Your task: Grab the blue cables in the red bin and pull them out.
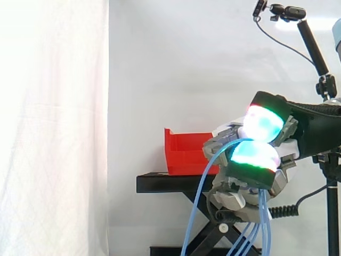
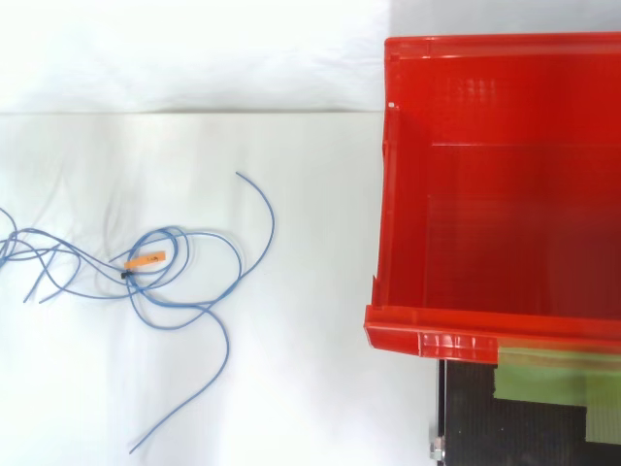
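One red bin (image 2: 437,342) is counted, and one black stand (image 1: 160,182) is counted beneath it. One hand (image 1: 234,192) is seen, curled around the blue cables (image 1: 198,208). Several strands hang from it, but their exact number cannot be told. In the top view, one loose tangle (image 2: 129,276) of blue cable is counted at nine o'clock from the bin, and it bears one orange tag (image 2: 146,259). One patch of green tape (image 2: 543,374) is counted at the bin's six o'clock.

A white curtain (image 1: 53,128) hangs to the left of a black stand (image 1: 160,184). At upper right a camera (image 1: 290,12) sits atop a slanted black pole (image 1: 314,49). Green tape (image 2: 543,379) lies on the stand's top.
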